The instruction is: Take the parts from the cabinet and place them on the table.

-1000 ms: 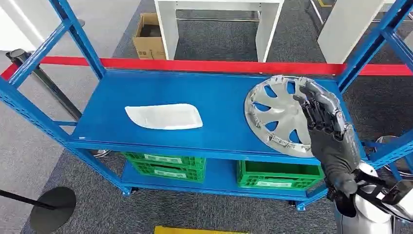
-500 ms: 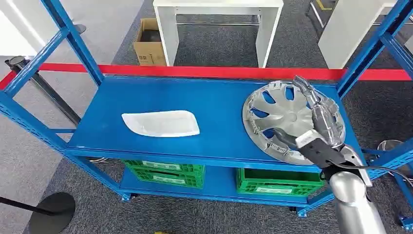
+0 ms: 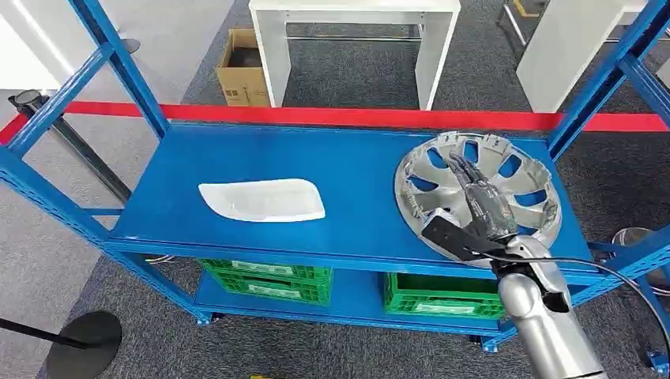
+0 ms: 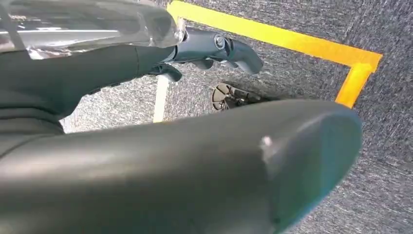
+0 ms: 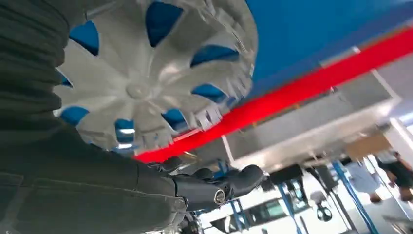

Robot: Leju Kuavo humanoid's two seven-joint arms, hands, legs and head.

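A silver wheel cover (image 3: 517, 193) lies flat at the right end of the blue cabinet shelf (image 3: 348, 170). My right hand (image 3: 476, 207) reaches in from the shelf's front edge, its fingers stretched out over the cover's middle and holding nothing. In the right wrist view the wheel cover (image 5: 146, 83) lies close before the right hand (image 5: 214, 187), whose dark fingers are spread and empty. A white curved plastic part (image 3: 261, 199) lies on the left half of the shelf. My left hand (image 4: 214, 48) hangs over the carpet with loose, empty fingers.
Blue uprights (image 3: 118, 67) frame the shelf on both sides. Green crates (image 3: 450, 288) sit on the lower level. A red beam (image 3: 348, 116) runs along the back. Behind stand a white table (image 3: 351, 31) and a cardboard box (image 3: 241, 71). Yellow floor tape (image 4: 292, 41) is under the left arm.
My right hand has moved left from the wheel cover's right rim to above its middle, dropped lower and turned. The wheel cover and the white part have not moved.
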